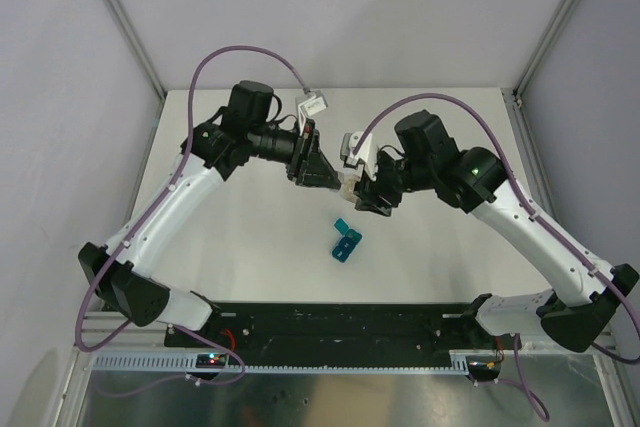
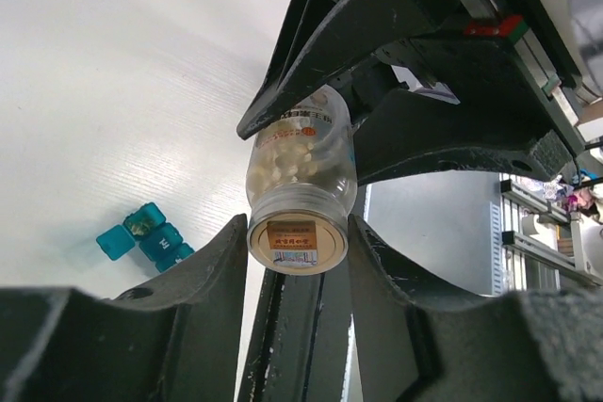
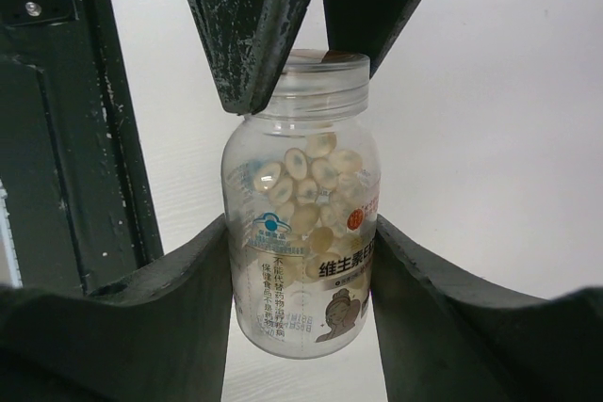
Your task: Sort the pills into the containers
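Observation:
A clear pill bottle [image 1: 348, 184] with pale oval pills [image 3: 306, 176] inside is held in the air between both grippers. My left gripper [image 2: 297, 233] is shut on its capped end [image 2: 294, 242]. My right gripper [image 3: 301, 251] is shut on the bottle's labelled body [image 3: 301, 280]. In the top view the left gripper [image 1: 322, 169] and the right gripper [image 1: 368, 192] meet above the table's middle. The teal container strip [image 1: 345, 240] lies on the table below them with one end lid open. It also shows in the left wrist view [image 2: 146, 233].
The white table [image 1: 250, 237] is walled by grey panels at the back and sides. A black rail [image 1: 340, 322] with the arm bases runs along the near edge. Purple cables loop over both arms.

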`<state>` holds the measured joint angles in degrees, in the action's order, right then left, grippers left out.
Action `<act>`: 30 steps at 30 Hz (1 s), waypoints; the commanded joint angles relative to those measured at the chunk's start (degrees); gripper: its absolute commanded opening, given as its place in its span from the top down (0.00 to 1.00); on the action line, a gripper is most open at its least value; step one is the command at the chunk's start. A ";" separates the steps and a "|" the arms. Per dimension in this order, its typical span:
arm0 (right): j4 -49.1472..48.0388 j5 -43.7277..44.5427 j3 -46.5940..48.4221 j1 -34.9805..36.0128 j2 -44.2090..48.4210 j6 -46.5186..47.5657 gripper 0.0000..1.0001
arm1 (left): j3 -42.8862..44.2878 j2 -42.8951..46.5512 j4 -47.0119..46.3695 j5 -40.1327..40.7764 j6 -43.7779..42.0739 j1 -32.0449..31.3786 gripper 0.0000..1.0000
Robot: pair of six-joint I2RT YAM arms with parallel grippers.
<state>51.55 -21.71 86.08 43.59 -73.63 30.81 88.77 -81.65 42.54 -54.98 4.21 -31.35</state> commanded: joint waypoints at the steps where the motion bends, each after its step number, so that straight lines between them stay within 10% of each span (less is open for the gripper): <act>1: -3.07 -6.78 2.41 -2.00 -0.48 -1.76 1.00 | -1.02 1.25 -0.05 -4.75 -3.41 -1.27 0.82; 6: -0.34 -18.02 3.59 -5.52 -2.38 -1.64 1.00 | -3.06 4.63 -0.05 -4.98 -10.99 -5.11 0.99; 20: 16.63 -43.84 7.81 -10.44 -11.19 7.58 1.00 | -8.21 13.57 -0.08 0.77 -23.11 -16.44 0.96; 30: 12.53 -35.86 6.71 -9.84 -7.92 4.63 1.00 | -4.35 13.37 -0.05 10.17 -17.39 -14.80 0.26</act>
<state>72.51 -61.47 90.78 34.28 -83.59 37.32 81.45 -68.73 42.54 -43.70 -16.91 -45.47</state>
